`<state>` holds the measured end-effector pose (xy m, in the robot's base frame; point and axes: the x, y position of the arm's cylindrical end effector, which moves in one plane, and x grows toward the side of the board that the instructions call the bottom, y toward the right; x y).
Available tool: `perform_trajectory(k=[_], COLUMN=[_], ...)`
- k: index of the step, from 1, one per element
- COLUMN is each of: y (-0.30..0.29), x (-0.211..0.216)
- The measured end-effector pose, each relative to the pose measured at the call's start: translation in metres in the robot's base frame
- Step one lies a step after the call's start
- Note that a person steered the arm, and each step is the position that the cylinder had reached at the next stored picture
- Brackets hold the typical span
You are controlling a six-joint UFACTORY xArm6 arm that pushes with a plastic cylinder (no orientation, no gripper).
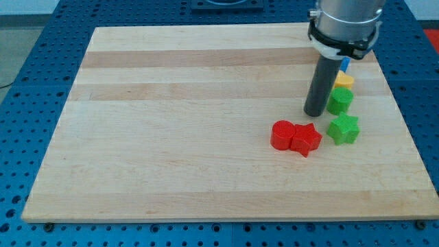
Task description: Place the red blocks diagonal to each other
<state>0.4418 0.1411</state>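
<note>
The bench, a pale wooden board on a blue perforated base, fills most of the view. The arm comes down from about 1 o'clock of the board's centre, its grey cylindrical body ending in a straight dark rod. My tip rests on the wood toward 3 o'clock of the centre. This end effector is a plain rod with nothing to open or close, and it holds nothing.

The two red blocks lie close below my tip, at about 7 o'clock from it, and apart from it. The red cylinder touches the red star, which sits at its 3 o'clock, so the pair lies nearly side by side in a row.

A green star sits at 3 o'clock of the red star, near it but not touching. A second green block, its shape hard to make out, lies at 12 o'clock of the green star and just beside my tip, at the tip's 2 o'clock. A yellow block sits at 12 o'clock of that, and a blue block, mostly hidden by the rod and arm, shows just above the yellow one.
</note>
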Motion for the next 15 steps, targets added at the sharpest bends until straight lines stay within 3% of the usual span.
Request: perform_trajectory(k=[6, 11, 15], y=[-0.032, -0.039, -0.042], x=[0.001, 0.070, 0.067])
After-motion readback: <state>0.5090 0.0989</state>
